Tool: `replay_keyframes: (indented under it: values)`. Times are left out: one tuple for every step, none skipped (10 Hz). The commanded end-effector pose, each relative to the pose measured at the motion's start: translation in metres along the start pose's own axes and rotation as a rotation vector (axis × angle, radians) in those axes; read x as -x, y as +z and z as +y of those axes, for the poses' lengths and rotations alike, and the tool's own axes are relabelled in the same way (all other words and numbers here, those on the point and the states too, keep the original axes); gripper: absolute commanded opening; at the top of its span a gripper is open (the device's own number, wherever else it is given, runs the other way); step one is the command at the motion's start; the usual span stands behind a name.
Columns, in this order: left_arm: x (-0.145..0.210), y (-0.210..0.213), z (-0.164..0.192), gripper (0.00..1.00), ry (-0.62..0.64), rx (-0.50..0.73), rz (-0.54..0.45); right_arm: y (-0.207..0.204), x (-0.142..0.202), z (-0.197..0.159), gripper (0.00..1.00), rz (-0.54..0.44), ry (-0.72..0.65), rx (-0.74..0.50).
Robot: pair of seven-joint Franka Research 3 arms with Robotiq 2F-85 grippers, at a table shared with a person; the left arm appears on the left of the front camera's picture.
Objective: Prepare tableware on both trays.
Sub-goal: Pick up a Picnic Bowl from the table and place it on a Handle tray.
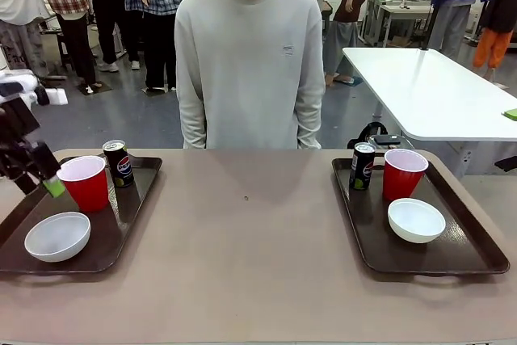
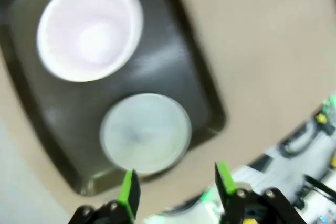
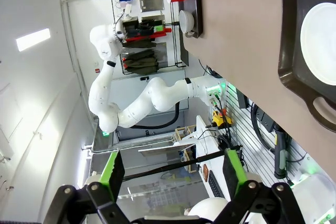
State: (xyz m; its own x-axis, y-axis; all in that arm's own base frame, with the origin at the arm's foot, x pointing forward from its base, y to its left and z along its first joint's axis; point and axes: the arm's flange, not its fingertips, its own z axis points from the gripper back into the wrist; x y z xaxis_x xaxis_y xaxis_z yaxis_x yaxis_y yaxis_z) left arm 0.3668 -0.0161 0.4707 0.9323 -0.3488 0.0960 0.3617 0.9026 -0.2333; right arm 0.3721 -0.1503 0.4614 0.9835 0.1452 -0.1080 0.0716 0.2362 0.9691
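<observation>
red cup (image 1: pixel 83 181) | on left tray (image 1: pixel 121 236) | beside open left hand (image 1: pixel 47 183)

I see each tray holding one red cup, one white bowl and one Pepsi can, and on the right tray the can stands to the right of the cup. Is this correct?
Not quite. On the right tray the Pepsi can stands to the left of the red cup, not to its right, as the front view shows. The rest holds: each tray carries one cup, one white bowl and one can.
</observation>
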Motion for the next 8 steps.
replay_keyframes:
  values:
    - [0.006, 0.044, 0.001, 1.00, -0.044, 0.346, -0.026, -0.001, 0.002, 0.003, 0.99, 0.002, -0.015, -0.008]
    - [0.009, 0.063, 0.010, 1.00, -0.010, 0.546, -0.120, -0.001, 0.002, 0.003, 0.99, 0.002, -0.015, -0.008]
    - [0.011, 0.075, 0.029, 1.00, 0.098, 0.674, -0.163, -0.001, 0.002, 0.003, 0.99, 0.002, -0.015, -0.008]
    - [0.012, 0.083, 0.049, 1.00, 0.203, 0.730, -0.174, -0.001, 0.002, 0.003, 0.99, 0.002, -0.015, -0.008]
    - [0.015, 0.092, 0.072, 1.00, 0.289, 0.795, -0.253, -0.001, 0.002, 0.003, 0.99, 0.002, -0.015, -0.008]
    - [0.024, 0.101, 0.091, 1.00, 0.340, 0.859, -0.324, -0.001, 0.002, 0.003, 0.99, 0.002, -0.015, -0.008]
    - [0.030, 0.111, 0.111, 1.00, 0.333, 0.871, -0.318, -0.001, 0.002, 0.003, 0.99, 0.002, -0.015, -0.008]
    - [0.033, 0.119, 0.123, 1.00, 0.320, 0.760, -0.216, -0.001, 0.002, 0.003, 0.99, 0.002, -0.015, -0.008]
